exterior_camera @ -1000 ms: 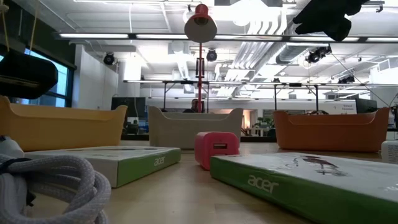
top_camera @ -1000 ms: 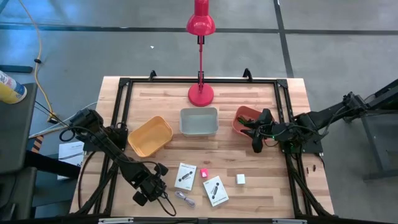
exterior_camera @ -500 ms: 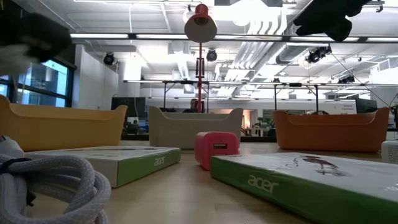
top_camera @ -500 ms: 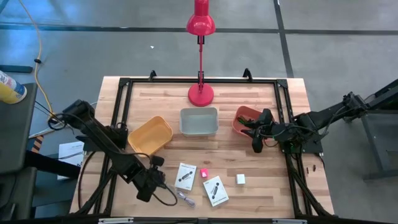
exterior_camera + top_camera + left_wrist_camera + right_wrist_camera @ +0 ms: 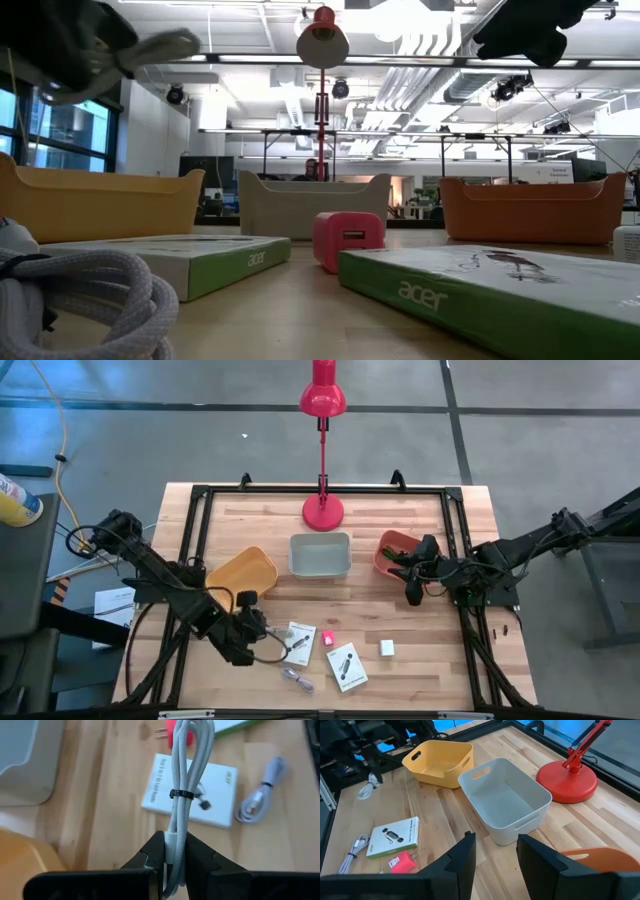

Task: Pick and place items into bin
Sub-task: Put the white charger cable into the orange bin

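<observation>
Gripping a bundled cable (image 5: 181, 780), left tool (image 5: 174, 851) apparently hides its end.

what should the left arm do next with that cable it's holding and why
Probably carry it toward the yellow bin and release over it. The left gripper is shut on a bundled white cable, lifted above the table, and the yellow bin is the nearest one.

Left pincer (image 5: 174, 851) raised and clamped (fingers closed); right pincer (image 5: 494, 851) spread, apparently hovering at the table's right.
</observation>
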Controlling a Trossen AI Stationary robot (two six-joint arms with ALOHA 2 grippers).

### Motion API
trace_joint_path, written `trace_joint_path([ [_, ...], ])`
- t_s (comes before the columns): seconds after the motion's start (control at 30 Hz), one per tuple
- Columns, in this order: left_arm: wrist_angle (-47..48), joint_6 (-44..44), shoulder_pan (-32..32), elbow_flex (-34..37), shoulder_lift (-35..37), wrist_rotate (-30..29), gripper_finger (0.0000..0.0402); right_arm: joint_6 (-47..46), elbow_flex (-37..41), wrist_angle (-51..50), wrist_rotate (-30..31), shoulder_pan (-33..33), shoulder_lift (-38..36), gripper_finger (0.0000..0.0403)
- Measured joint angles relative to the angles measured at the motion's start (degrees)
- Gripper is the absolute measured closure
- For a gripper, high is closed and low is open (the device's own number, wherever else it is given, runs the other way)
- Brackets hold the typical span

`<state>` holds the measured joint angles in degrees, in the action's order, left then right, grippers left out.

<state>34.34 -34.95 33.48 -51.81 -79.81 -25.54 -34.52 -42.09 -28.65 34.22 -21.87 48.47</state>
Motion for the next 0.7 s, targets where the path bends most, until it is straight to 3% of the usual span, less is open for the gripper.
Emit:
trace_joint_path([
  [0.43,1.2,1.4,-7.5,0.0,0.0,0.7,0.037,-0.2,0.0,-0.2,-0.5,0.0,0.0,0.0269],
  [0.7,16.7,-7.8,-9.2,0.0,4.0,0.2,0.0379,-1.3,0.0,-0.4,-0.6,-0.1,0.0,0.0269],
])
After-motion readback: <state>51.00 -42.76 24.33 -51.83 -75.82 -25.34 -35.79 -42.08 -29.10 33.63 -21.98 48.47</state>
